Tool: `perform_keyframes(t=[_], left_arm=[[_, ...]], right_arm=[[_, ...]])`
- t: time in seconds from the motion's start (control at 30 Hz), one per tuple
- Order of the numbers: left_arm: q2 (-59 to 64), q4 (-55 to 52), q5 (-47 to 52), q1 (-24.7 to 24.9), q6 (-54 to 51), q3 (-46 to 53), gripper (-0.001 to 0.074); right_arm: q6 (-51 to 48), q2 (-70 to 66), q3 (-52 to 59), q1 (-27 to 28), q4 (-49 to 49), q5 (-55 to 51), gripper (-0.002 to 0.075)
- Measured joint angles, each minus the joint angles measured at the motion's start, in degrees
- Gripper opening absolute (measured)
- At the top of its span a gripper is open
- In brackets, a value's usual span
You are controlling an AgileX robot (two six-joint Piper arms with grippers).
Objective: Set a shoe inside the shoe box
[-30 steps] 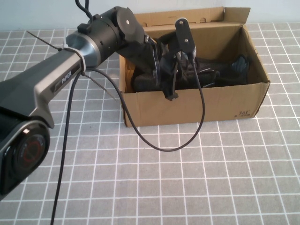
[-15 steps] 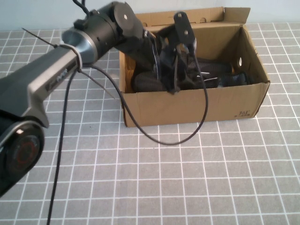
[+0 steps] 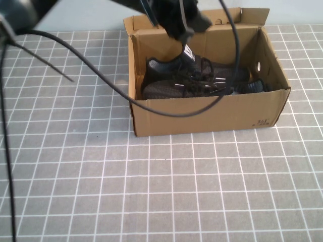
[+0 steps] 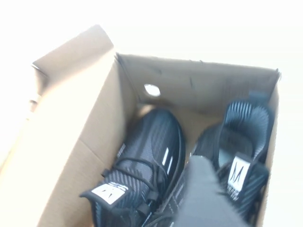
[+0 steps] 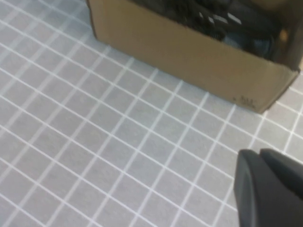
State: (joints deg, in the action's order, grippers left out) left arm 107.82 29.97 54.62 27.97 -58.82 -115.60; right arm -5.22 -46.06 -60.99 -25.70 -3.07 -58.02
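Observation:
Two black sneakers lie side by side in the brown shoe box [image 3: 202, 118]. The front shoe [image 3: 176, 89] has short white stripes, and the rear shoe [image 3: 202, 68] shows a white tongue label. My left gripper [image 3: 180, 22] hangs blurred above the box's back rim, open and holding nothing. Its wrist view looks down into the shoe box [image 4: 80, 142], with one dark finger [image 4: 203, 198] over the shoes [image 4: 154, 151]. My right gripper [image 5: 259, 153] is shut and empty over the tiled table, near the shoe box [image 5: 189, 52].
A black cable [image 3: 116, 88] from the left arm sags across the table and over the box's front rim. The box's back flaps [image 3: 252, 15] stand up. Grey tiled table [image 3: 176, 186] spreads in front of and beside the box.
My left gripper opened, let go of the shoe and rose out of the box towards the back. The shoe stayed lying in the box. The right arm has not moved.

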Motion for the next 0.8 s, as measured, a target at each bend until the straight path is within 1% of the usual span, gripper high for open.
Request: perform_keyframes(t=[0.03,0.07,0.17,0.27,0.4,0.57,0.67,0.8], left_arm=[[-1.1,-0.2,0.1,0.0,0.9,0.0,0.0345],[-2.2,-0.5,0.3,0.0,1.6,0.0,0.0289],[-5.1,-1.9,1.8,0.0,2.6,0.0,0.0101],[-7.8,-2.3,3.6,0.0,6.7,0.0,0.0030],[-11.7,-4.3,5.7,0.0,12.5,0.0,0.0006],[-18.0,-11.5,7.5,0.0,20.9,1.5,0.0001],[-24.1,-14.3,5.3,0.0,23.0,6.3,0.0000],[-34.2,-15.7,-2.5,0.0,25.4,19.3,0.0000]], right_arm=[[0.0,0.0,-0.6,0.0,-0.6,0.0,-0.0016],[0.0,0.2,-1.0,0.0,-1.1,0.0,-0.0016],[0.0,0.9,-2.2,0.0,-2.1,-0.4,-0.0017],[0.0,2.5,-2.3,0.0,-2.8,-1.6,-0.0016],[0.0,6.5,-2.3,0.0,-3.0,-4.7,-0.0016],[0.0,14.9,-2.3,0.0,-3.0,-9.8,-0.0016],[0.0,20.5,-2.0,0.0,-3.2,-13.5,-0.0016],[0.4,26.2,-0.8,0.0,-3.4,-15.1,-0.0016]])
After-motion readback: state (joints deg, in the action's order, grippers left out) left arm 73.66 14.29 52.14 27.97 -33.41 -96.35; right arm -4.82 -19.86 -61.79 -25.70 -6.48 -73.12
